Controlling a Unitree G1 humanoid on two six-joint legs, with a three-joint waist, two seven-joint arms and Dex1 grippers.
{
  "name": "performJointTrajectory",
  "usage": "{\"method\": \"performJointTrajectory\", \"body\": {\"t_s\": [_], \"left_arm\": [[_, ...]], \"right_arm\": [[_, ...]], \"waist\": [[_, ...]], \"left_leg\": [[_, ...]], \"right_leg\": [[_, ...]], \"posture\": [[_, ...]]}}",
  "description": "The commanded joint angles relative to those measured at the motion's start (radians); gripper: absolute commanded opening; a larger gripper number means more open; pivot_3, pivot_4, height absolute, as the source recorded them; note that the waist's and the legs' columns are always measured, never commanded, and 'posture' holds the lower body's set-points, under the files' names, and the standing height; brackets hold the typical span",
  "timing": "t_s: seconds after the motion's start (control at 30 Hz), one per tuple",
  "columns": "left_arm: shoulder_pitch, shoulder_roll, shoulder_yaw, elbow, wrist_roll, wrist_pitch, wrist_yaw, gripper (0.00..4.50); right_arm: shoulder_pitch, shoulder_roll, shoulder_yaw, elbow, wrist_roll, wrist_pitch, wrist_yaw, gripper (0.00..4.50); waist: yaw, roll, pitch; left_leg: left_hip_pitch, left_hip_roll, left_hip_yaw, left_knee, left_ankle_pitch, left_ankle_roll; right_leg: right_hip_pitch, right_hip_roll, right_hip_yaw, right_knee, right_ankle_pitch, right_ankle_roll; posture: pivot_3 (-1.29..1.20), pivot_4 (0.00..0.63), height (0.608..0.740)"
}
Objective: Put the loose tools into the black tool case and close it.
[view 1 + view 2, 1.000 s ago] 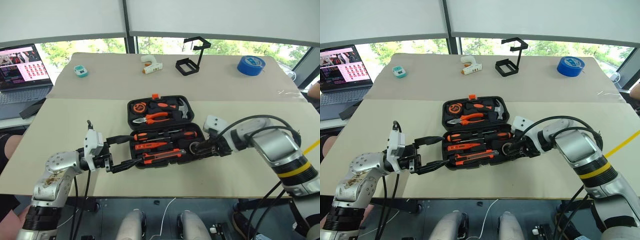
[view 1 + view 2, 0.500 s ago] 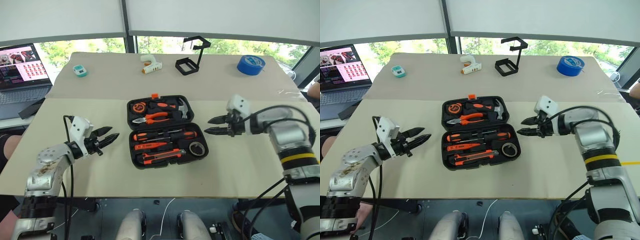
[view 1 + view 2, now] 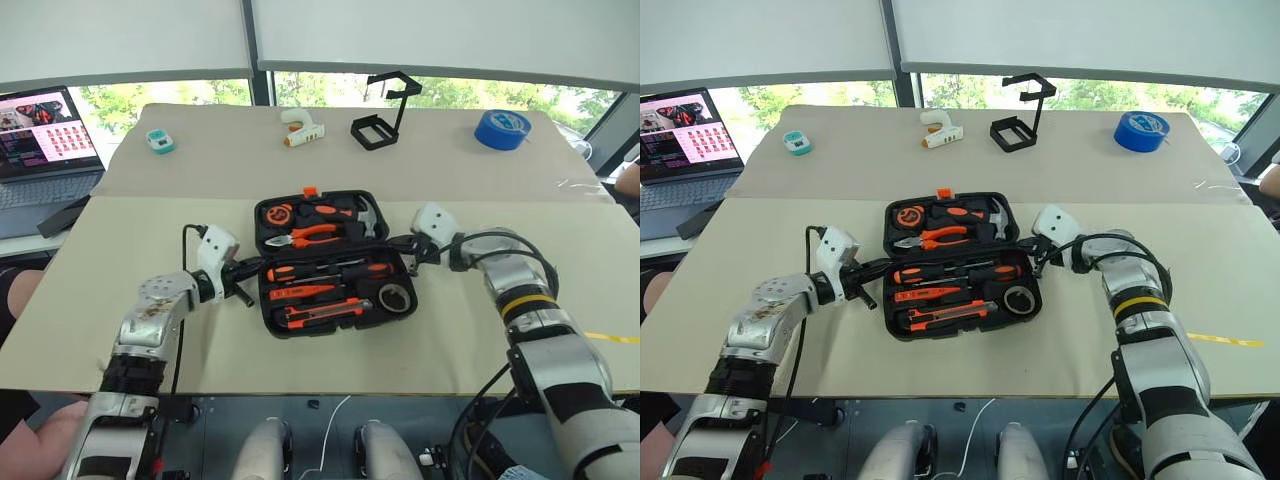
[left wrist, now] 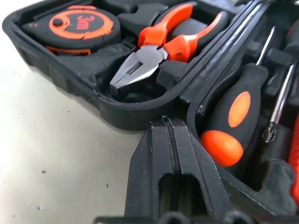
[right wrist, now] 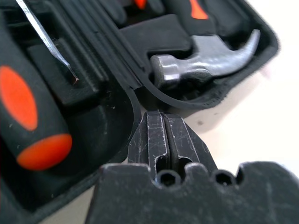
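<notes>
- My left hand (image 4: 170,128) is clenched, its two black fingers pressed flat together with nothing between them, tips right at the left rim of the black tool case (image 3: 330,262) near the hinge line.
- My right hand (image 5: 162,122) is likewise clenched on nothing, its tips at the case's right rim, again near the hinge line; I cannot tell whether either hand actually touches the shell.
- Just past my left fingertips lie the pliers (image 4: 154,51) with orange grips and, beyond them, an orange-and-black tape measure (image 4: 77,29), both in the far half of the case.
- Beside those same fingertips sits a screwdriver (image 4: 232,123) handle, black with orange butt, in the near half.
- Just past my right fingertips a hammer (image 5: 205,58) lies in the far half.
- The case lies open and flat on the counter (image 3: 130,240) between my two hands, orange latch (image 3: 310,191) on its far edge.
- The near half holds more orange-and-black tools and a small dark tape roll (image 3: 396,297) at my right hand's side.
- Well beyond both hands on the counter: a white glue gun (image 3: 300,128), a black wire stand (image 3: 383,115), a blue tape roll (image 3: 503,130), and a small teal object (image 3: 160,141).
- Far off past my left hand sits an open laptop (image 3: 45,140).
</notes>
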Motion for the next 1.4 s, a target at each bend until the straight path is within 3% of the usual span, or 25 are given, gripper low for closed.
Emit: {"method": "performJointTrajectory", "body": {"t_s": [0.03, 0.3, 0.57, 0.67, 0.8, 0.87, 0.93, 1.0, 1.03, 1.2, 1.4], "left_arm": [[-0.028, -0.008, -0.029, -0.037, -0.013, -0.017, -0.069, 0.0], [0.025, 0.03, -0.003, -0.133, -0.055, 0.047, -0.124, 0.0], [0.049, 0.047, 0.048, -0.18, -0.089, 0.114, -0.13, 0.0], [0.061, 0.108, 0.052, -0.215, -0.07, 0.206, -0.106, 0.68], [0.034, 0.223, 0.091, -0.232, -0.115, 0.423, -0.114, 2.15], [-0.007, 0.257, 0.112, -0.249, -0.179, 0.521, -0.143, 2.99], [-0.1, 0.264, 0.116, -0.24, -0.22, 0.657, -0.122, 3.7], [-0.173, 0.243, 0.112, -0.212, -0.233, 0.719, -0.091, 4.44], [-0.205, 0.224, 0.116, -0.19, -0.24, 0.763, -0.062, 4.5], [-0.304, 0.128, 0.075, -0.103, -0.188, 0.82, 0.08, 4.5], [-0.358, 0.087, 0.03, -0.004, -0.124, 0.785, 0.152, 4.5]], "right_arm": [[0.065, 0.007, 0.004, -0.189, 0.057, 0.099, 0.127, 0.06], [0.283, -0.056, -0.035, -0.6, 0.118, 0.392, 0.122, 0.06], [0.379, -0.085, -0.112, -0.785, 0.182, 0.608, 0.07, 0.06], [0.382, -0.127, -0.148, -0.822, 0.222, 0.695, 0.082, 0.8], [0.355, -0.196, -0.183, -0.881, 0.271, 0.858, 0.067, 2.19], [0.335, -0.248, -0.169, -0.923, 0.304, 1.01, 0.082, 2.89], [0.23, -0.294, -0.078, -0.92, 0.226, 1.28, -0.013, 3.52], [0.139, -0.259, -0.099, -0.881, 0.271, 1.431, -0.054, 4.21], [0.101, -0.231, -0.123, -0.852, 0.295, 1.475, -0.071, 4.41], [-0.034, -0.129, -0.112, -0.699, 0.258, 1.557, -0.22, 4.41], [-0.106, -0.057, -0.066, -0.548, 0.219, 1.489, -0.306, 4.41]], "waist": [[0.0, 0.0, 0.0], [-0.002, 0.0, 0.0], [0.003, 0.0, 0.0], [0.001, 0.0, 0.0], [-0.002, 0.0, 0.0], [-0.001, 0.0, 0.0], [-0.001, -0.001, 0.001], [0.0, -0.001, 0.002], [-0.001, -0.001, 0.002], [-0.004, -0.001, 0.002], [-0.004, -0.002, 0.002]], "left_leg": [[0.0, 0.0, 0.0, 0.0, 0.0, 0.0], [-0.001, 0.001, -0.001, 0.0, -0.001, 0.001], [-0.001, 0.0, -0.001, 0.0, -0.001, 0.001], [-0.001, 0.0, -0.001, 0.0, -0.001, 0.001], [-0.001, 0.0, -0.001, 0.0, -0.001, 0.001], [-0.001, 0.0, -0.001, 0.0, -0.001, 0.001], [-0.001, 0.0, -0.001, 0.001, -0.001, 0.001], [-0.005, 0.0, -0.002, 0.004, 0.0, 0.001], [-0.004, 0.0, -0.002, 0.005, 0.0, 0.001], [-0.002, -0.001, -0.002, 0.004, 0.0, 0.001], [-0.013, -0.002, 0.0, 0.005, 0.001, -0.001]], "right_leg": [[0.0, 0.0, 0.0, 0.0, 0.0, 0.0], [0.0, 0.0, -0.001, 0.001, 0.0, 0.0], [0.0, 0.0, 0.0, -0.001, 0.0, 0.0], [-0.001, 0.0, 0.0, -0.001, 0.0, 0.0], [-0.001, 0.001, 0.0, -0.001, 0.0, 0.0], [-0.002, 0.001, 0.0, -0.002, 0.0, 0.0], [-0.001, 0.001, 0.0, -0.002, 0.0, 0.0], [-0.005, 0.001, 0.0, 0.001, 0.0, 0.0], [-0.005, 0.002, 0.0, 0.001, 0.0, 0.0], [-0.003, 0.003, 0.0, 0.001, 0.0, 0.0], [-0.015, 0.003, 0.002, 0.004, 0.0, 0.0]], "posture": [[0.0, 0.15, 0.74], [0.0, 0.15, 0.74], [0.0, 0.15, 0.74], [0.0, 0.15, 0.74], [0.0, 0.15, 0.74], [0.0, 0.15, 0.74], [0.0, 0.15, 0.74], [0.0, 0.15, 0.74], [0.0, 0.15, 0.74], [0.0, 0.15, 0.74], [0.0, 0.15, 0.74]]}}
